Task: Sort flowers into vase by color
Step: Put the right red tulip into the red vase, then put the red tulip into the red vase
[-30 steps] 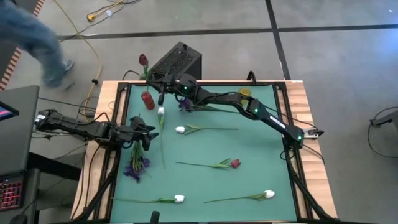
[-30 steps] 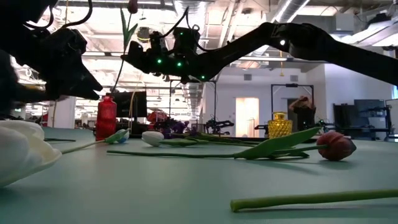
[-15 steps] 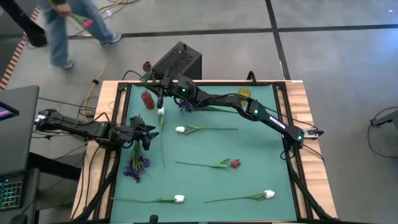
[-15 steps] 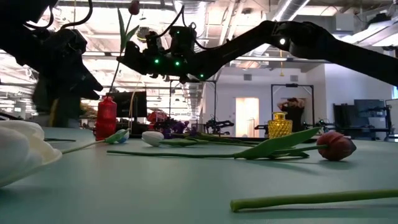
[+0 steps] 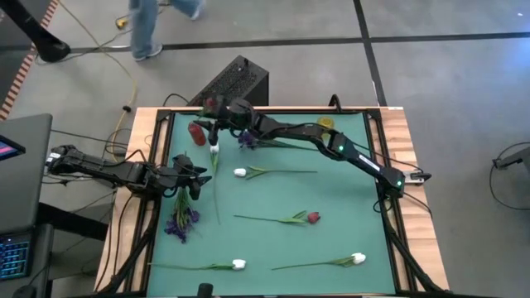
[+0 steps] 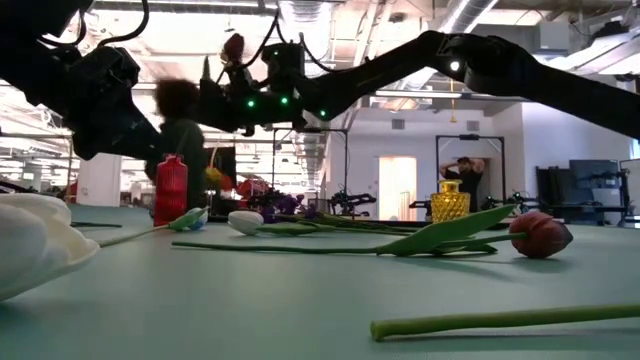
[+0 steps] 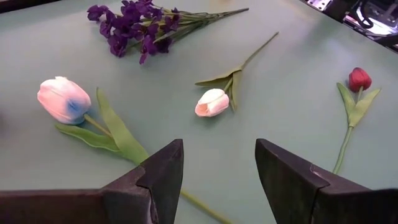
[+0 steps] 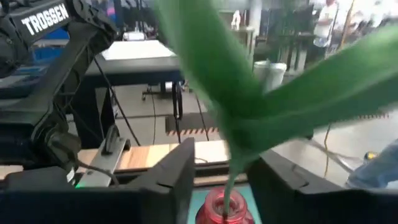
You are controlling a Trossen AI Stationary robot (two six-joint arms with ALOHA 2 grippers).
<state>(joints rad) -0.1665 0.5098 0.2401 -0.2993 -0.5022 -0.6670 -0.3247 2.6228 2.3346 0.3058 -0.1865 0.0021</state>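
Overhead, right gripper (image 5: 222, 113) releasing red tulip (image 5: 210, 103) into red vase (image 5: 197, 133), table's far-left corner

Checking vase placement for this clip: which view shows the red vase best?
The low view: the red vase stands upright and whole at the table's far edge. The high view shows it from above beside the right hand. The right wrist view catches just its mouth.

Bright even light, blurred wrist foreground

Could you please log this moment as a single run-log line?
right gripper: releases red tulip into red vase | left gripper: open, idle by purple flowers | stem inserted
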